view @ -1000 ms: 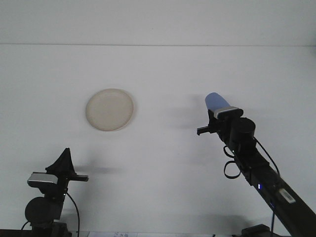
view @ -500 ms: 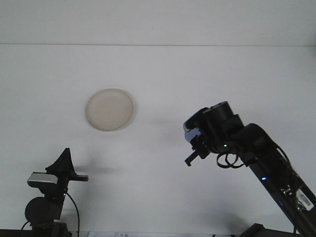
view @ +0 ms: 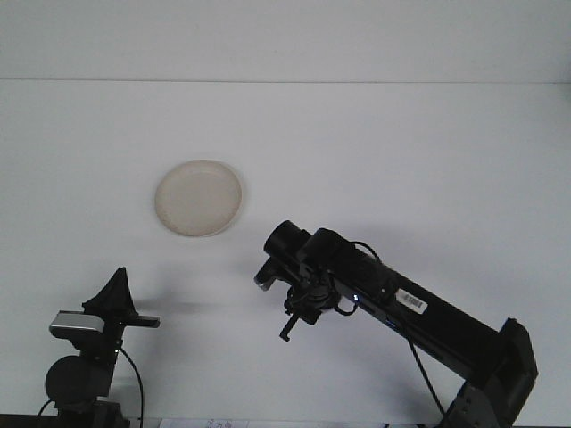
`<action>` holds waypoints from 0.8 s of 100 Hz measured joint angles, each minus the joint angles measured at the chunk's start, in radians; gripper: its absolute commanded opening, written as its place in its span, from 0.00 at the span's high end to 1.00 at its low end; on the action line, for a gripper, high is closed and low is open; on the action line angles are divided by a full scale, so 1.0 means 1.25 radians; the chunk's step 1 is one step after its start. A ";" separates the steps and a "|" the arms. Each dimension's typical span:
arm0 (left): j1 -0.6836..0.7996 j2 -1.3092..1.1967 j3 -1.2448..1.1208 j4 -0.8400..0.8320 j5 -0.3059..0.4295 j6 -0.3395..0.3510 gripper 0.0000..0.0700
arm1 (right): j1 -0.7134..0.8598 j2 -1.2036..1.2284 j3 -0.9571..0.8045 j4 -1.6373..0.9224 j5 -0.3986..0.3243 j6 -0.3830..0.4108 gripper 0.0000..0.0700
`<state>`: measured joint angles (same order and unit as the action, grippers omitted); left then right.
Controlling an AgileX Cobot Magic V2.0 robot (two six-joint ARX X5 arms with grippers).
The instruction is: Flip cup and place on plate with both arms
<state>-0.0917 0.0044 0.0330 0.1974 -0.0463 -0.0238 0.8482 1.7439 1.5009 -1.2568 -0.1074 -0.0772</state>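
The cream plate (view: 198, 197) lies flat on the white table, left of centre. My right arm reaches in low from the lower right, and its gripper (view: 290, 323) points down at the table, below and right of the plate. No blue cup shows anywhere now. It is not on the table and sits hidden behind the right wrist, which held it a moment ago. My left gripper (view: 119, 278) rests at the lower left, pointing up, its fingers together in one black wedge with nothing in them.
The table's far edge (view: 285, 81) meets a white wall at the top. The right arm's link (view: 428, 316) and base (view: 500, 374) fill the lower right corner. The left arm's base (view: 78, 379) stands at the bottom left.
The right arm swung left and down from right of centre to just below the plate, rolling its wrist. The blue cup, seen tilted in its grip before, went out of sight. The left arm stayed still.
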 measured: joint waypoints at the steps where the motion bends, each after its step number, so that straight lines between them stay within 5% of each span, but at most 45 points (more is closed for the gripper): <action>1: 0.000 0.000 0.000 0.000 0.000 0.000 0.98 | 0.003 0.002 0.000 0.000 0.001 0.000 1.00; 19: 0.000 0.000 0.000 0.000 0.000 0.000 0.98 | 0.026 0.007 0.000 -0.001 0.001 0.000 0.95; 31: 0.000 0.000 0.000 0.000 0.000 0.000 0.98 | 0.027 0.008 0.000 0.002 0.001 0.000 0.47; 38: 0.000 0.000 0.000 0.000 0.000 0.000 0.98 | 0.027 0.009 0.000 0.002 0.001 0.003 0.28; 80: 0.000 0.000 0.000 0.000 0.000 0.000 0.98 | 0.003 0.010 0.143 -0.062 0.002 -0.012 0.28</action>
<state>-0.0917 0.0044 0.0330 0.1974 -0.0463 -0.0238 0.8524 1.7565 1.6791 -1.3342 -0.1055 -0.0917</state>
